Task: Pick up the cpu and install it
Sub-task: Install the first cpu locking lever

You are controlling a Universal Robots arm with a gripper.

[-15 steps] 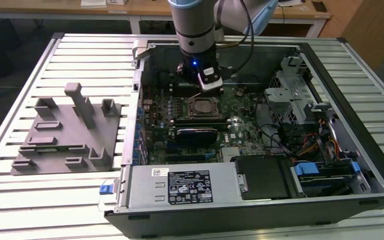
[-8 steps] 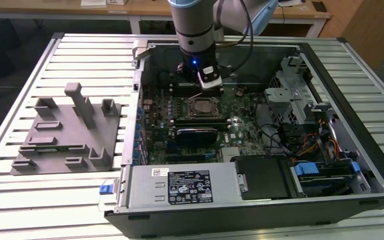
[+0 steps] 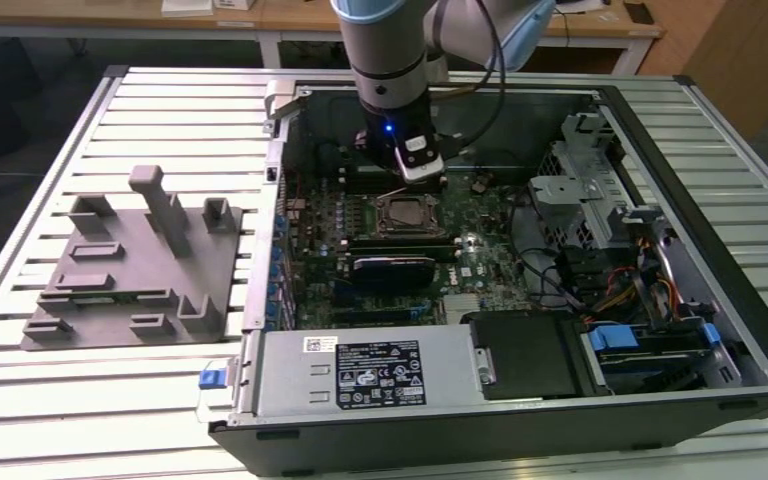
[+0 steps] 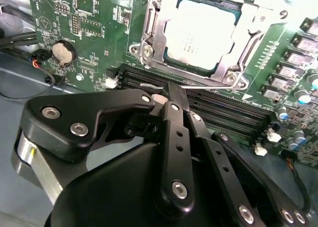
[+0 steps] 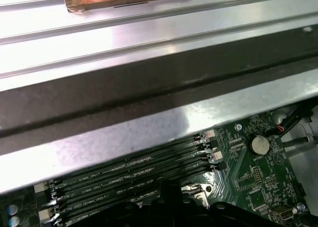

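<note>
Hand (image 4: 171,95) closed and empty, near the socketed cpu (image 4: 201,33).

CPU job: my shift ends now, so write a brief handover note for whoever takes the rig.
Gripper: above the motherboard inside the open computer case, beside the socket frame; it is shut.
Cpu: lying in the socket, pale metal top up, nothing gripping it.
Done: cpu placed in the socket.
Left: whether the socket frame is latched cannot be told from here.
Grey fixture: on the table beside the case.
</note>
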